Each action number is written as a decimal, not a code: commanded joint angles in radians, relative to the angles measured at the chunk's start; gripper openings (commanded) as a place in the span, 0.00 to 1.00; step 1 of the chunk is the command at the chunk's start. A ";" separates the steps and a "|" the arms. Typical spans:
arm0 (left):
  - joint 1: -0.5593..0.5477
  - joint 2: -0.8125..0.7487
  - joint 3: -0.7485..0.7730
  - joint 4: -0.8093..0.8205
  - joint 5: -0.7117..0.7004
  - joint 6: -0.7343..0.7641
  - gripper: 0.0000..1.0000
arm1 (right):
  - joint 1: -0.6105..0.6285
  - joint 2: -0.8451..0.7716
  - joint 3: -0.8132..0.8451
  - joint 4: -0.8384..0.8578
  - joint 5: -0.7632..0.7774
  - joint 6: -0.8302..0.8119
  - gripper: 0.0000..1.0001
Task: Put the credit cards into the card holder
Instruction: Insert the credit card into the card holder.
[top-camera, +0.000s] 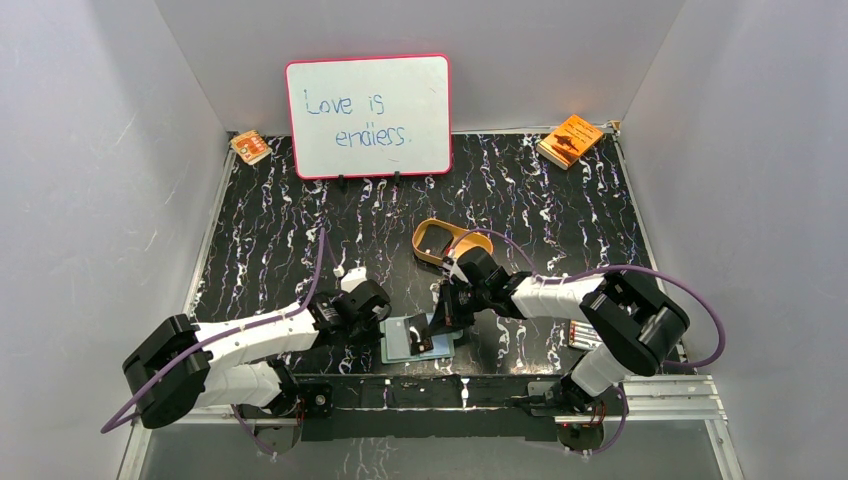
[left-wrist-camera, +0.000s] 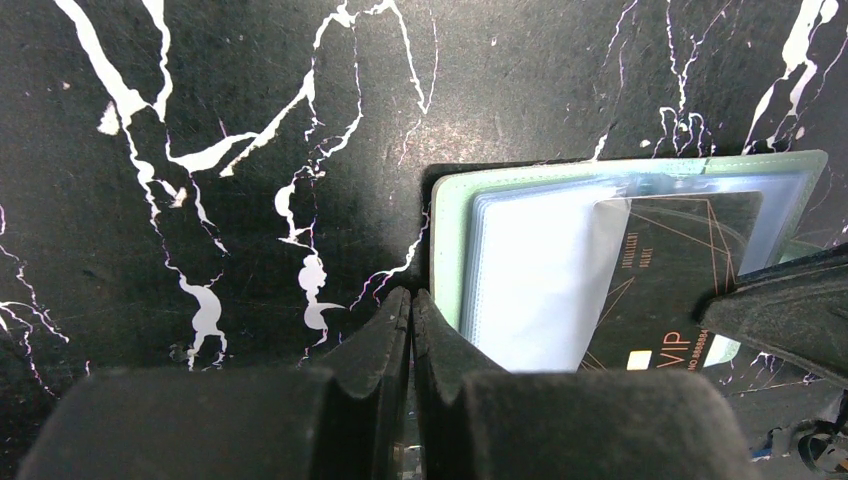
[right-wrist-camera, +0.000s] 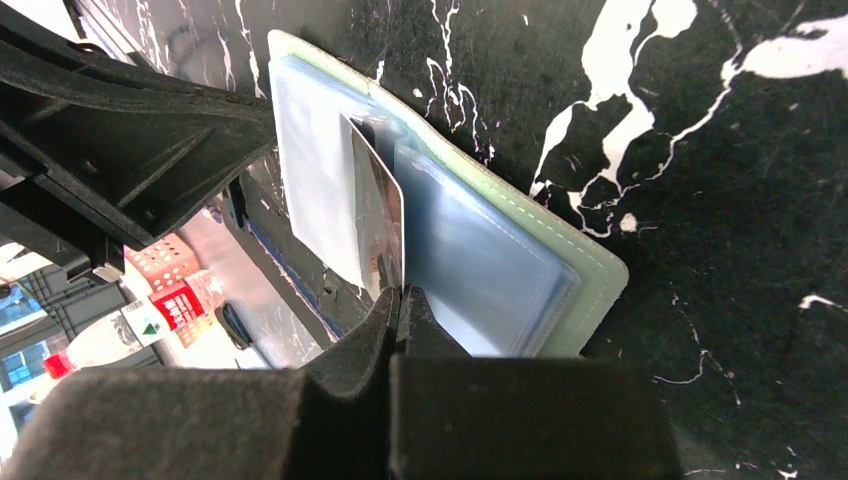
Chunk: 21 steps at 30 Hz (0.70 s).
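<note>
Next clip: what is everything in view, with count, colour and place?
whiteboard: one, white, pink frame, back centre
booklets: two, orange, back left and back right corners
oval tray: one, tan-gold, mid-table
card holder: one, sage green, open, near edge between arms
credit cards: two, black, one with gold print partly under a clear holder pocket, one in the oval tray
small striped object: one, colour unclear, by right arm
table: one, black marbled white
left gripper: one, black, shut beside the holder's edge
right gripper: one, black, shut on the credit card at the holder
</note>
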 joint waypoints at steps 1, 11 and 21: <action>0.001 0.037 -0.033 -0.052 0.012 0.009 0.03 | -0.008 -0.010 0.034 -0.028 0.067 -0.021 0.00; 0.001 0.037 -0.033 -0.050 0.012 0.008 0.03 | -0.010 0.009 0.004 0.061 -0.005 0.048 0.00; 0.000 0.037 -0.043 -0.035 0.015 -0.007 0.03 | 0.000 0.029 -0.050 0.179 -0.048 0.179 0.00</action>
